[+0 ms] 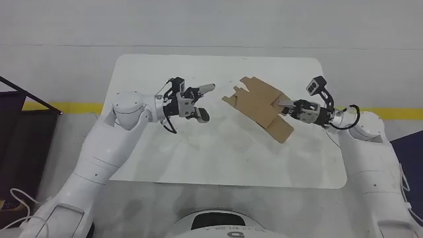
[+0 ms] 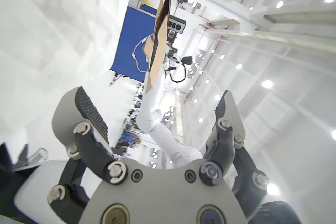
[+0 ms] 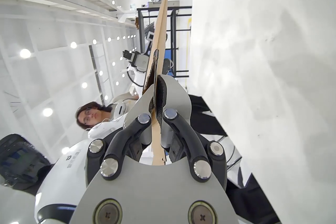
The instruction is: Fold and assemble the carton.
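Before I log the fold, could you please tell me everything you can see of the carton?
The carton is a flat, unfolded sheet of brown cardboard with notched flaps at one end. It is held clear above the table, touching only the right pincer, which is shut on one edge. The left pincer is open, apart from it.
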